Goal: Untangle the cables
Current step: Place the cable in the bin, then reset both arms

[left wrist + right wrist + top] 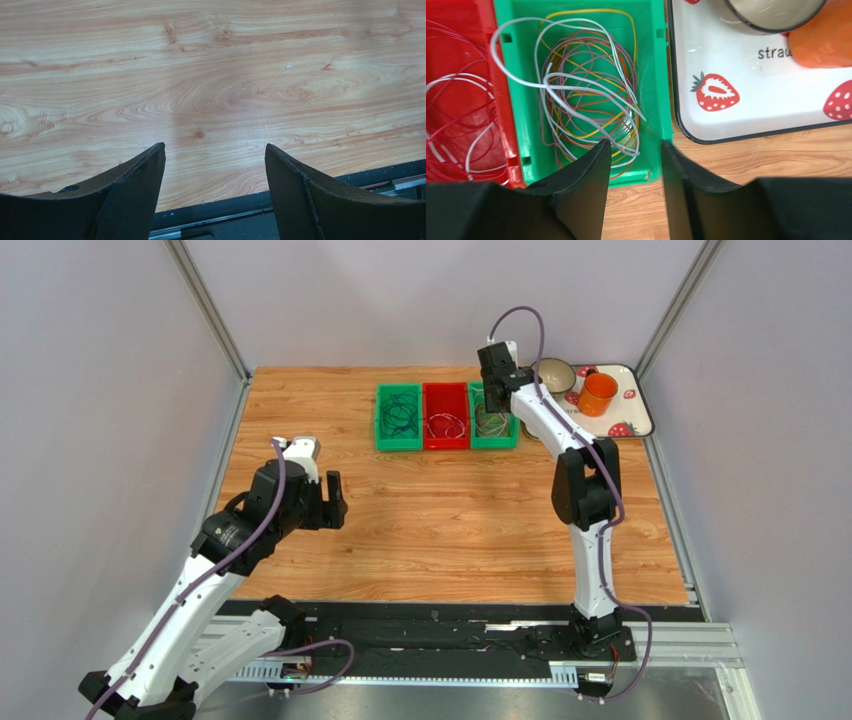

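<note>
Cables [586, 100] fill three bins [399, 447] at your worktop's [450, 530] far edge, the rightmost bin [654, 75] seemingly unsorted; left gripper [214, 146] and right gripper [635, 145] spread, empty.

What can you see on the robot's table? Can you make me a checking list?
Surface: wooden table.
Job's things: cables lying in three bins: left green bin, red bin, right green bin.
Clutter: strawberry tray holding a bowl and an orange cup.
Grippers: left gripper open over plain wood; right gripper open at the right green bin's near edge, holding nothing.
Cables: purple-grey hoses along both arms.
Surroundings: grey walls, metal frame posts.
</note>
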Tool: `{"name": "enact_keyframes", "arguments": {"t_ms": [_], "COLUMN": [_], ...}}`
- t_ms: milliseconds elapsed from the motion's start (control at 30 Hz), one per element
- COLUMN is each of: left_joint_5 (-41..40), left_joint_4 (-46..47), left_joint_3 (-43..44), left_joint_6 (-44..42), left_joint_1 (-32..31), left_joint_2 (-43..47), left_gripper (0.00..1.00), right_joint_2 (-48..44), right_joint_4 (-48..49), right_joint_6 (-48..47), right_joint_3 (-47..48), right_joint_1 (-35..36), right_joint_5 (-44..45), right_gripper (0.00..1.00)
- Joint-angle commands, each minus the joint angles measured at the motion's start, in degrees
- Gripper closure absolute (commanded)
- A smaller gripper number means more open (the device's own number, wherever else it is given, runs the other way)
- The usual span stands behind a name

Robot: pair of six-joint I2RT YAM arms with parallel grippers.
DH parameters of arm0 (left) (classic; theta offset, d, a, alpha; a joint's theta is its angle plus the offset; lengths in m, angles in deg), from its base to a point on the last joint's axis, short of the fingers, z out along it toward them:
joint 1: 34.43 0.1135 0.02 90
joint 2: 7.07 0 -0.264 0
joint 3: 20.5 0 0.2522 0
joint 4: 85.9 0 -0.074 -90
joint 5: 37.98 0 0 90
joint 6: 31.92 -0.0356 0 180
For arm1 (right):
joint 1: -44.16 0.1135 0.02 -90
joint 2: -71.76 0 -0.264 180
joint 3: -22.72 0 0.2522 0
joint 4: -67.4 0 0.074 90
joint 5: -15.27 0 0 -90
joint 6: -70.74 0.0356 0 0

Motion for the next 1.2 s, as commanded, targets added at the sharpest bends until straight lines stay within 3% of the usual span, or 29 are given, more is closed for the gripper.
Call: {"name": "enact_keyframes", "arguments": {"t_ms": [0,433,733,933,1133,1167], "left_joint_5": [0.4,0.4,0.4,0.7,0.6,0.7], "left_joint_4": [1.4,1.5,1.4,1.4,1.4,1.5], "left_joint_3": [-0.3,-0.3,-0.4,-0.3,-0.5,-0.4], "left_joint_6": [-0.5,-0.5,-0.5,-0.6,-0.6,-0.6], "left_joint_1": [0.3,0.3,0.3,0.3,0.3,0.3], "left_joint_2": [0.8,0.6,0.0,-0.6,-0.8,-0.9], "left_gripper": [0.19,0.19,0.19,0.19,0.19,0.19], "right_joint_2": [-6.2,-19.6,-29.4,-35.8,-43.1,-44.7], "right_joint_4": [-2.0,-2.3,2.3,4.2,8.5,10.8], "right_joint_6": [0.5,3.8,7.3,10.3,10.7,10.8], "right_joint_3": [1.8,-4.8,-18.3,-25.4,-30.2,-34.1], "right_joint_1": [0.2,0.2,0.1,0.3,0.3,0.3], "right_joint_5": [-0.2,-3.3,-6.4,-13.6,-19.5,-20.2], "right_gripper": [0.51,0.48,0.47,0.44,0.40,0.28]}}
